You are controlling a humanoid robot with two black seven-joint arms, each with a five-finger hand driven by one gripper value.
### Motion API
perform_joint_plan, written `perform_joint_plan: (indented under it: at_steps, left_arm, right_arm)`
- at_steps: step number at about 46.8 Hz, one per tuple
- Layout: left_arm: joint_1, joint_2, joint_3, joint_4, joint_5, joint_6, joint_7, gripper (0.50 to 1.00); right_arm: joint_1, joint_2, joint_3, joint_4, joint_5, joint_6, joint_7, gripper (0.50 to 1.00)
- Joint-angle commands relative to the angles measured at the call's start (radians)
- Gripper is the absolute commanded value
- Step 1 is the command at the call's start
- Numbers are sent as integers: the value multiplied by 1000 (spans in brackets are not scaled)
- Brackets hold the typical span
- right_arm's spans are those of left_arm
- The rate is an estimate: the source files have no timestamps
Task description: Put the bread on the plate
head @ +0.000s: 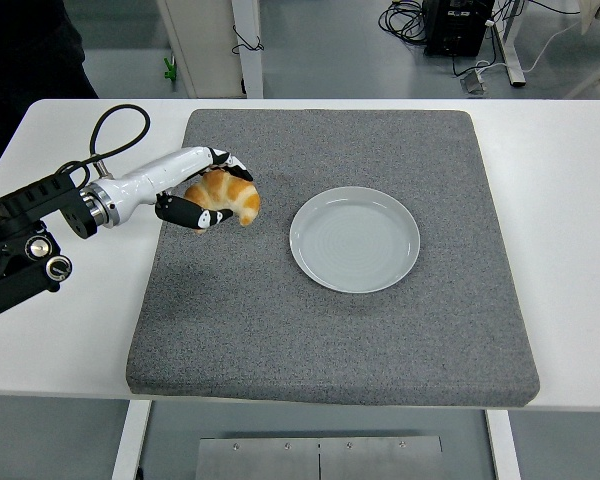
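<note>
Grey mat (330,330) on white table (560,180), plate (354,239) sitting empty.
Left hand (195,190) has its fingers wrapped round the croissant (225,195), left of the plate.

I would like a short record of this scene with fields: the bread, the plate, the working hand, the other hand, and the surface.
bread: croissant, held in the left hand, left of the plate
plate: grey plate, nothing on it, lying on the mat
working hand: left hand, fingers closed around the croissant
other hand: right hand out of view
surface: grey mat on a white table
</note>
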Motion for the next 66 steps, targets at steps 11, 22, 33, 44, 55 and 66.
perform_joint_plan:
  at_steps: [11, 22, 33, 44, 55, 66]
  left_arm:
    - [7, -31, -218, 18, 59, -190, 0, 580]
    - [-5, -109, -314, 46, 151, -263, 1, 586]
    - [-54, -207, -331, 64, 205, -280, 9, 589]
    - [-90, -285, -304, 126, 205, -280, 9, 589]
    - [-126, -362, -279, 166, 222, -279, 7, 589]
    - [-149, -465, -189, 265, 222, -246, 6, 587]
  right_arm:
    - [0, 0, 0, 0, 0, -1, 0, 1000]
    - [0, 0, 0, 0, 0, -1, 0, 1000]
    - [0, 0, 0, 0, 0, -1, 0, 1000]
    - [0, 0, 0, 0, 0, -1, -1, 1000]
    - [0, 0, 0, 0, 0, -1, 0, 1000]
    - [0, 0, 0, 0, 0, -1, 0, 1000]
